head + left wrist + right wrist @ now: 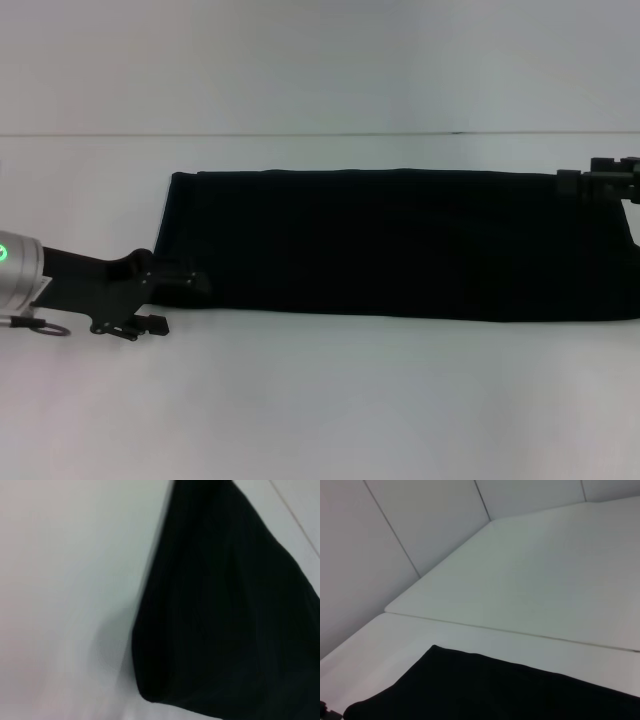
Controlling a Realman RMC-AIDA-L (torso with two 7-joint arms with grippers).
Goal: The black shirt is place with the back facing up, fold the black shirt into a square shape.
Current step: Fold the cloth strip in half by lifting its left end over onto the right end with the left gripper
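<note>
The black shirt (400, 245) lies flat on the white table as a long band running left to right, plain side up, and its right end leaves the head view. My left gripper (192, 281) sits low over the table at the shirt's near-left corner, open just above the fabric edge. My right gripper (578, 182) is at the shirt's far edge near the right end. In the left wrist view the black shirt (225, 610) covers about the right half of the frame with a rounded corner against bare table. The right wrist view catches one edge and corner of the black shirt (495, 690).
The white table (330, 400) stretches bare in front of the shirt and to its left. A seam line (300, 134) marks the joint between two white table tops. A cable loop (45, 325) hangs under my left arm.
</note>
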